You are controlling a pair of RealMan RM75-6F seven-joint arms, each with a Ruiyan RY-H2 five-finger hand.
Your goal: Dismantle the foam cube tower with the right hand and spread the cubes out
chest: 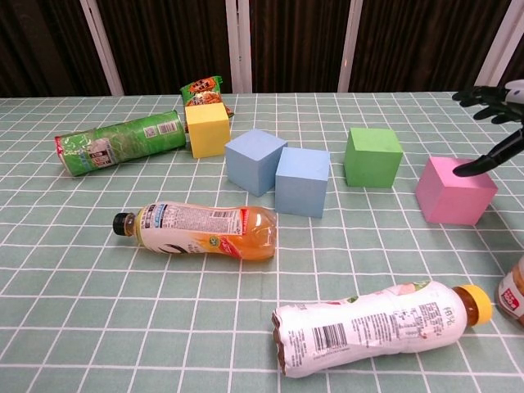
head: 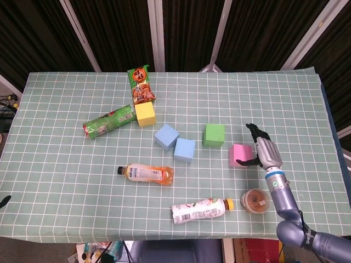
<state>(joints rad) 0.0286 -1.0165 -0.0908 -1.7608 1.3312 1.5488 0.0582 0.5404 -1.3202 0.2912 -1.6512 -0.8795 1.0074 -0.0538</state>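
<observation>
The robot's right hand (head: 262, 149) has its fingers spread apart and holds nothing. It sits just beside the pink foam cube (head: 238, 155), on the side away from the other cubes. One dark finger (chest: 483, 162) reaches over the top edge of the cube; I cannot tell if it touches. The cube sits flat on the green checked cloth of the bench (head: 66, 181). It looks like the hand is open because the cube now has its own spot.

A bit farther from the hand is the green foam cube (head: 214, 135), alone and apart from the pink one. Past that are two blue foam cubes (head: 174, 142), and these two touch each other. Far from the hand, the yellow foam cube (head: 144, 114) leans against a lying green tube-shaped snack can (head: 108, 121), with a red and green snack bag (head: 141, 85) behind it.

No cube sits on top of another, so the tower looks taken apart. I think the blue pair may need more room between them.

Close to the arm stands a small brown cup (head: 255, 200). Next to it lies a white-wrapped bottle with a yellow cap (head: 202, 210). An orange drink bottle (head: 146, 173) lies farther off. Only a dark fingertip of the left hand shows.
</observation>
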